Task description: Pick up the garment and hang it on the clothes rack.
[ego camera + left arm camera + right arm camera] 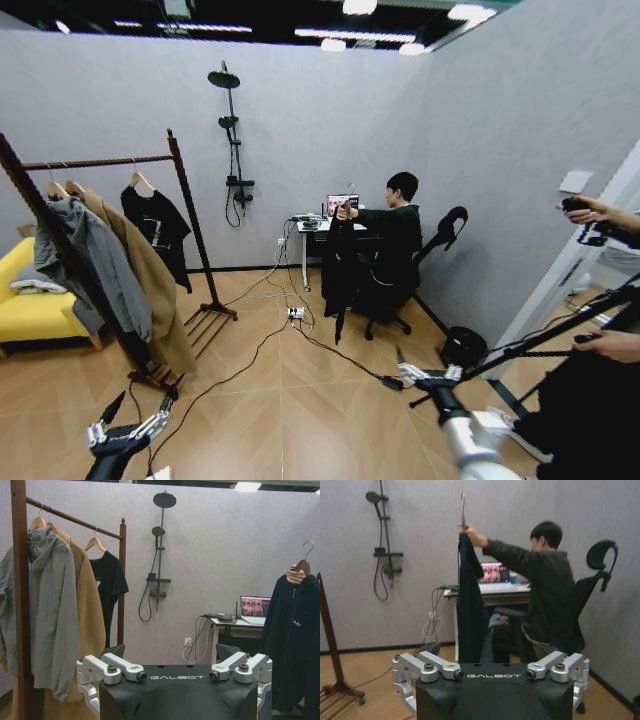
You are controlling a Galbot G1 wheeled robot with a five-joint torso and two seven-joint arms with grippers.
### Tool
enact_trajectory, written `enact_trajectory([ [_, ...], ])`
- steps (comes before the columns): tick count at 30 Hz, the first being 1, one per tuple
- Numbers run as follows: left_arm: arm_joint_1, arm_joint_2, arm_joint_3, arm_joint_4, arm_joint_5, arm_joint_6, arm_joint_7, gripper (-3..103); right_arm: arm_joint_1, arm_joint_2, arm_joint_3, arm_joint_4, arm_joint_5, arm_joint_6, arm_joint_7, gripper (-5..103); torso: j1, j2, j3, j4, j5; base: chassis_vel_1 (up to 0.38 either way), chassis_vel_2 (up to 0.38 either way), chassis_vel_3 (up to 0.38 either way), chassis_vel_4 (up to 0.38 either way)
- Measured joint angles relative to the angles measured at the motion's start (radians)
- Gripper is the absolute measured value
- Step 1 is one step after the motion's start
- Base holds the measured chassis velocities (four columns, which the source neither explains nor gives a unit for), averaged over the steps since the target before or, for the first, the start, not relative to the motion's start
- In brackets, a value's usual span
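One garment [468, 605] hanging vertically, hanger hook up, held by a person's hand [467, 530]

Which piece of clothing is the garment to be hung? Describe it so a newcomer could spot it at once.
Look to the far wall, at the small desk with the laptop. A seated person's hand holds the garment up by its hanger beside that desk, so it drapes toward the floor. It is long, dark and off the clothes rack, unlike the grey jacket, tan coat and printed black T-shirt hanging there.
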Motion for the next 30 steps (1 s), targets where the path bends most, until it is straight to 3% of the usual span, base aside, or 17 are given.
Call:
enact_trajectory([
  [11,0.000,0.000,0.000,0.000,0.000,0.000,0.000,100,0.019,0.007,-0.014,-0.002,0.002,-0.038,0.004,100,0.000,0.000,0.000,-0.0005,0.0001,0.000,0.000,0.000,0.000],
  [15,0.000,0.000,0.000,0.000,0.000,0.000,0.000,100,0.023,-0.058,0.006,0.098,0.140,-0.069,0.065,100,0.000,0.000,0.000,-0.0007,-0.0003,0.000,0.000,0.000,0.000],
  [18,0.000,0.000,0.000,0.000,0.000,0.000,0.000,100,0.031,-0.085,0.004,0.115,0.129,-0.045,0.052,100,0.000,0.000,0.000,-0.0004,-0.0002,0.000,0.000,0.000,0.000],
  [30,0.000,0.000,0.000,0.000,0.000,0.000,0.000,100,0.028,-0.085,0.002,0.113,0.118,-0.026,0.035,100,0.000,0.000,0.000,-0.0005,-0.0002,-0.107,0.100,0.096,-0.106],
])
